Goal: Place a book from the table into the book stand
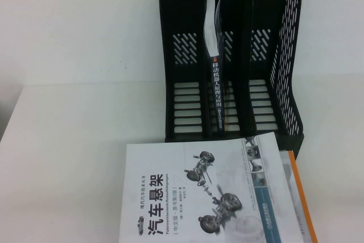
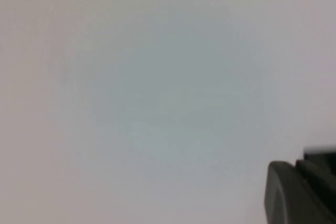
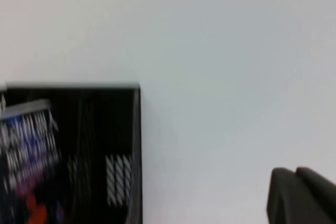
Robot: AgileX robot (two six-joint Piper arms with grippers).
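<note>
- High view: the book [image 1: 207, 194] lies flat on the table [image 1: 68, 112], cover up, just in front of the book stand [image 1: 287, 55]. A dark-spined book [image 1: 215, 92] stands in the stand's middle slot. An orange-edged book [image 1: 300, 197] peeks out beneath the white one. No arms in sight.
- Left wrist view: left gripper [image 2: 302, 192] points at the blank wall, fingers pressed together.
- Right wrist view: right gripper [image 3: 302, 195] near the stand, its fingers pressed together.

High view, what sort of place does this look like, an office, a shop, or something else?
Probably an office-style desk set up for testing: a plain white table, a black book stand holding one upright dark-spined book, and a white car-suspension book lying in front.
</note>
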